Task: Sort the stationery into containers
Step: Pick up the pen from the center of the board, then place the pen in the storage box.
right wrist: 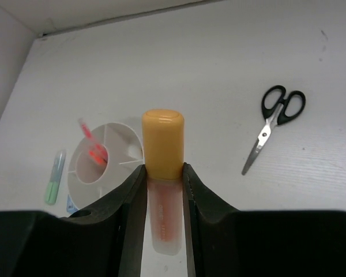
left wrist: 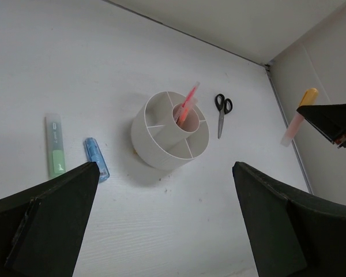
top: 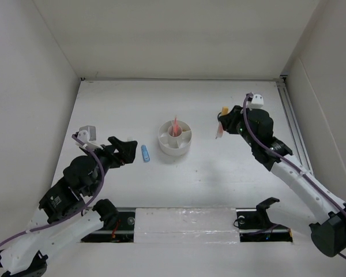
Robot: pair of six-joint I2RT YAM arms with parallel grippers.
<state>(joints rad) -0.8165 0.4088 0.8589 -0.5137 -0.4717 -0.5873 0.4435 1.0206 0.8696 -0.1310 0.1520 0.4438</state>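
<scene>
The round white organizer [top: 174, 138] stands mid-table with pink pens [top: 176, 125] upright in its centre cup. My right gripper [top: 221, 124] is shut on the orange-yellow marker [right wrist: 162, 138] and holds it in the air, right of the organizer [right wrist: 112, 158]. The black-handled scissors [right wrist: 275, 120] lie on the table beyond it, hidden by the right arm in the top view. My left gripper [top: 126, 151] is open and empty, left of the organizer. The blue marker [top: 145, 153] lies just ahead of it, with the green marker [left wrist: 56, 146] beside it.
White walls close the table in on the left, back and right. A rail [top: 294, 124] runs along the right edge. A tiny tan bit [left wrist: 135, 152] shows at the organizer's base.
</scene>
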